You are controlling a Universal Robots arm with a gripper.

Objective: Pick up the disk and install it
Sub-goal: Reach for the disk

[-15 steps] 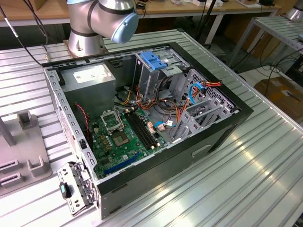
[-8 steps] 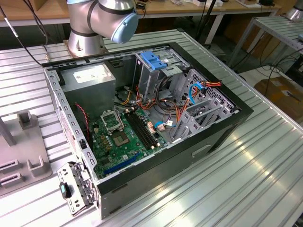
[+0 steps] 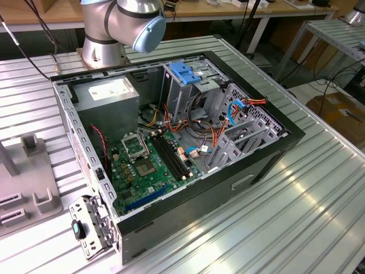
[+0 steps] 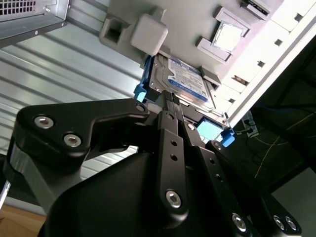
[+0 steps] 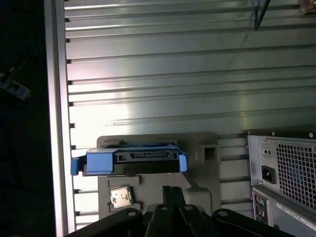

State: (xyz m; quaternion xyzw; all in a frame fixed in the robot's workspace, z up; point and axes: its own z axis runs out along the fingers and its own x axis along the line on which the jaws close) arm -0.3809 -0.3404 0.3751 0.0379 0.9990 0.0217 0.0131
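Observation:
The disk [image 5: 132, 162] is a silver-grey drive in a bright blue carrier rail, resting on a grey holder block [image 5: 202, 163] on the ribbed metal table. Its labelled face [image 4: 185, 79] shows in the second wrist view, and its connector edge shows in the first wrist view. My gripper [image 5: 172, 189] is high above the disk. The black fingers [image 4: 170, 106] stand close together, shut, with nothing between them.
The open computer case [image 3: 274, 154] lies on the table with its motherboard [image 3: 151, 165] exposed. A blue bracket [image 3: 185, 73] tops its metal drive cage. The case's rear panel [image 5: 286, 173] stands beside the holder. A small square chip [image 5: 121, 196] sits on the holder. The arm's base [image 3: 105, 40] stands behind the case.

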